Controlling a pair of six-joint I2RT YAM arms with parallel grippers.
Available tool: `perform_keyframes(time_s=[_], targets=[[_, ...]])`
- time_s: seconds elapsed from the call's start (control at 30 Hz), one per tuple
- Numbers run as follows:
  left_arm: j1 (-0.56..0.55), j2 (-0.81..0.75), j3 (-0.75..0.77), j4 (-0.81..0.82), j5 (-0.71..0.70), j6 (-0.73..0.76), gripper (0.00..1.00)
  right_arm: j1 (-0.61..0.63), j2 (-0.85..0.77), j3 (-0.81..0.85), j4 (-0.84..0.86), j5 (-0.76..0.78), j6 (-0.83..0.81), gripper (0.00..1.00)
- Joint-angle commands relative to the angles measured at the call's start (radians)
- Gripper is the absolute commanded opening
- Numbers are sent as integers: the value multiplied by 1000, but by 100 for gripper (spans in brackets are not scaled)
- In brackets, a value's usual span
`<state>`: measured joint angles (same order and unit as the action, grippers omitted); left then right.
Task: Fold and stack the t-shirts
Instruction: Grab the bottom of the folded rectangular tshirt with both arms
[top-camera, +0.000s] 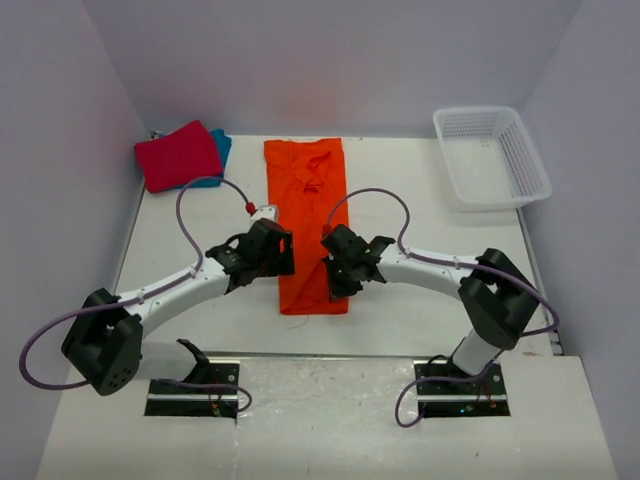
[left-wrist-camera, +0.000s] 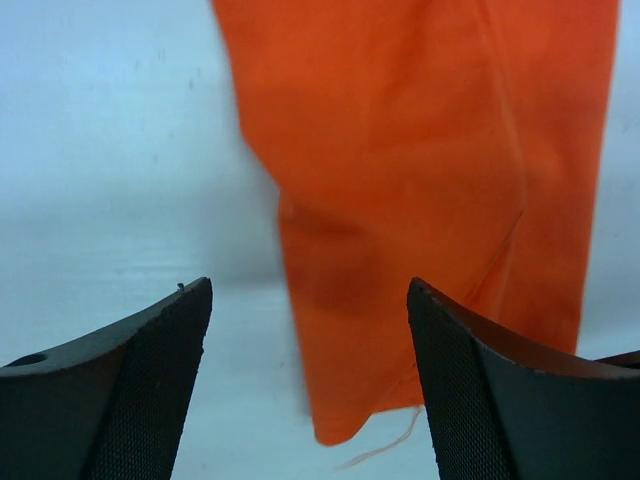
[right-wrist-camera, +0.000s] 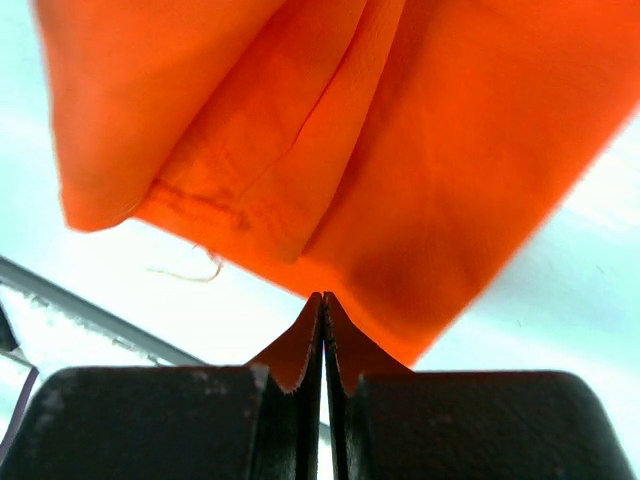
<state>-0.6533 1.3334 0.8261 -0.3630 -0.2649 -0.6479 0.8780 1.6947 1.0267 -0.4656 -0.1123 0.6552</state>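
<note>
Three pale walls (top-camera: 330, 60) around white table (top-camera: 380, 320) bearing orange t-shirt (top-camera: 305, 215)

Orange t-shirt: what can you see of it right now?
The orange t-shirt is soft plain cloth, folded into a long narrow strip, lying along the middle of the white table, creased near its far end. A loose thread trails from its near hem. The right tool is shut above its near right edge; the left tool is open beside it.
</note>
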Motion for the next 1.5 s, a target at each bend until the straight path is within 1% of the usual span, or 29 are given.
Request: perform_keyframes(time_s=[0.0, 0.1, 0.13, 0.17, 0.27, 0.37, 0.53, 0.63, 0.77, 0.8, 0.9, 0.97, 1.13, 1.33, 1.47], targets=[[-57, -112, -74, -7, -89, -88, 79, 7, -127, 38, -74, 66, -8, 0], [-86, -138, -120, -30, -99, -128, 76, 7, -164, 38, -108, 85, -8, 0], [-92, -140, -128, -43, -100, -151, 74, 7, -164, 36, -110, 94, -8, 0], [-109, -145, -136, -47, -99, -159, 69, 7, -156, 30, -110, 102, -9, 0], [-144, -164, -159, -65, -109, -196, 66, 6, -122, 21, -108, 111, -3, 0], [-178, -195, -168, -91, -123, -228, 64, 6, -86, 1, -55, 111, 7, 0], [-244, -246, -166, -149, -160, -289, 57, 6, 12, 3, -13, 99, 18, 0], [-276, -272, -166, -192, -177, -323, 54, 3, 60, 1, 10, 82, 24, 0], [-311, -287, -166, -214, -169, -346, 51, 3, 91, -16, 50, 54, 32, 0], [-319, -286, -168, -220, -169, -357, 49, 3, 92, -19, 56, 43, 35, 0], [-344, -244, -166, -229, -169, -375, 45, 3, 88, -22, 56, 45, 35, 0], [-359, -202, -162, -235, -175, -389, 44, 1, 80, -22, 56, 42, 34, 0], [-379, -123, -142, -244, -194, -414, 44, -4, 68, -40, 62, 37, 35, 0], [-379, -45, -101, -286, -272, -421, 44, -5, 59, -57, 70, 30, 31, 0], [-379, -25, -90, -277, -283, -414, 43, -5, 57, -65, 79, 22, 31, 0]])
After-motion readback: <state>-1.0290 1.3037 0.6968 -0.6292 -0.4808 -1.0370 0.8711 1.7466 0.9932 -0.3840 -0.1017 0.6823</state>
